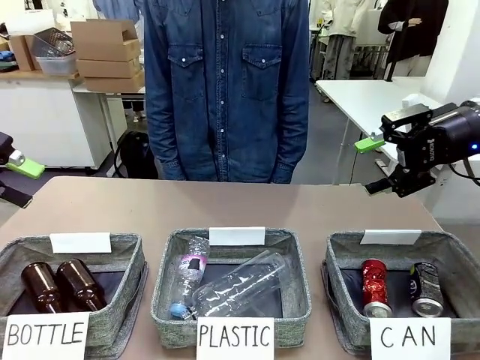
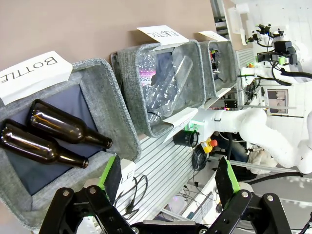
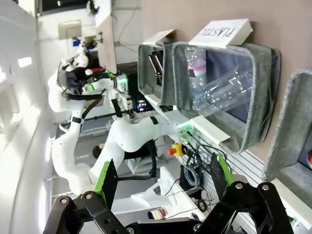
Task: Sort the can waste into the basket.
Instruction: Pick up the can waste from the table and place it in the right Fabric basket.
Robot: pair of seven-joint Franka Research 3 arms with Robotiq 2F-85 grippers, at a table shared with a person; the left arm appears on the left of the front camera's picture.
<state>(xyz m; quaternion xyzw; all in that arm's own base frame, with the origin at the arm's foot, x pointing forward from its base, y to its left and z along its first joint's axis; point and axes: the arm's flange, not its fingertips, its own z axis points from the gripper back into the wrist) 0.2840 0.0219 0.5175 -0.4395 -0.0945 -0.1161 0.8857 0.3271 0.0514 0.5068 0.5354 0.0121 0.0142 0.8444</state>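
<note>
Two cans lie side by side in the basket (image 1: 346, 264) at the lower right of the front view, the one with the white "CAN" sign (image 1: 409, 338) on its near wall. The red can (image 1: 374, 287) is toward the basket's left, the dark can (image 1: 426, 289) toward its right, a narrow strip of dark floor between them, silver ends facing the camera.

The right gripper (image 1: 381, 165) hangs at the right edge of the front view, above and behind that basket and well apart from it. Its green-padded fingers are spread with nothing between them; the right wrist view shows the same gap between its fingers (image 3: 105, 181).

The left gripper (image 2: 168, 180) rises from the bottom of the left wrist view, fingers spread wide and empty. At the far left edge of the front view, a green pad (image 1: 26, 168) of it juts in, raised above the table (image 1: 240, 206).

The middle basket (image 1: 296, 277), signed "PLASTIC", holds clear plastic bottles (image 1: 240, 289). The left basket (image 1: 127, 277), signed "BOTTLE", holds two brown glass bottles (image 1: 64, 285) lying next to each other.

A person in a denim shirt (image 1: 225, 82) stands at the top centre of the front view, across the table. The hands are out of sight behind the table's far edge.
</note>
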